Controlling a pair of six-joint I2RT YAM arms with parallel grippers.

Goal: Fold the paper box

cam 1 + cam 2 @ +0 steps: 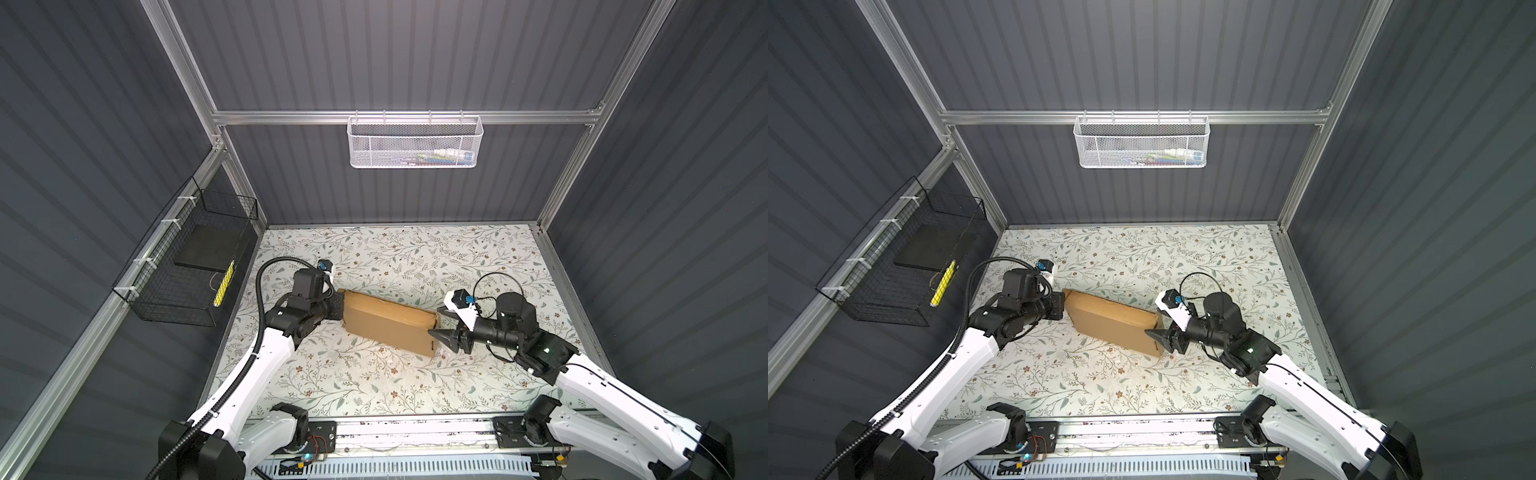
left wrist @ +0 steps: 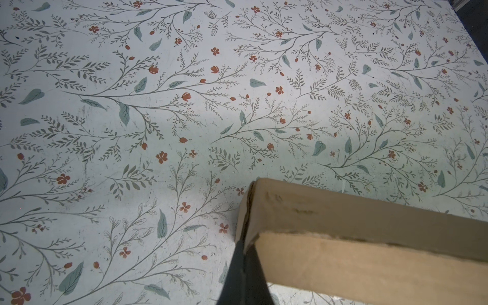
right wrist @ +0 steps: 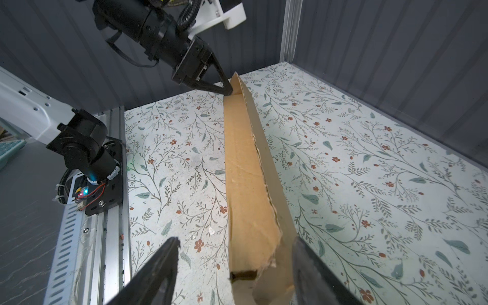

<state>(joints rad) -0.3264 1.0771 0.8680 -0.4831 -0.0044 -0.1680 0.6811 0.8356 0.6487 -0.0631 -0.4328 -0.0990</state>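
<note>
The paper box [image 1: 390, 322] [image 1: 1113, 322] is a long brown cardboard shape held slantwise over the middle of the flowered table [image 1: 374, 386]. My left gripper [image 1: 341, 309] [image 1: 1064, 308] is shut on the box's left end, its fingers [image 2: 244, 264] pinching a corner wall of the box [image 2: 369, 224]. The right wrist view shows that left gripper [image 3: 227, 89] at the far end of the box [image 3: 245, 171]. My right gripper [image 1: 434, 321] [image 1: 1151, 321] [image 3: 235, 245] stands open at the box's right end, one finger on each side of it. A ragged flap edge runs along the box's top.
A black wire basket [image 1: 187, 266] hangs on the left wall with a dark pad and a yellow item inside. A white mesh basket [image 1: 415, 141] hangs on the back rail. The arms' mounting rail [image 1: 415, 428] runs along the table's front edge. Dark walls close in three sides.
</note>
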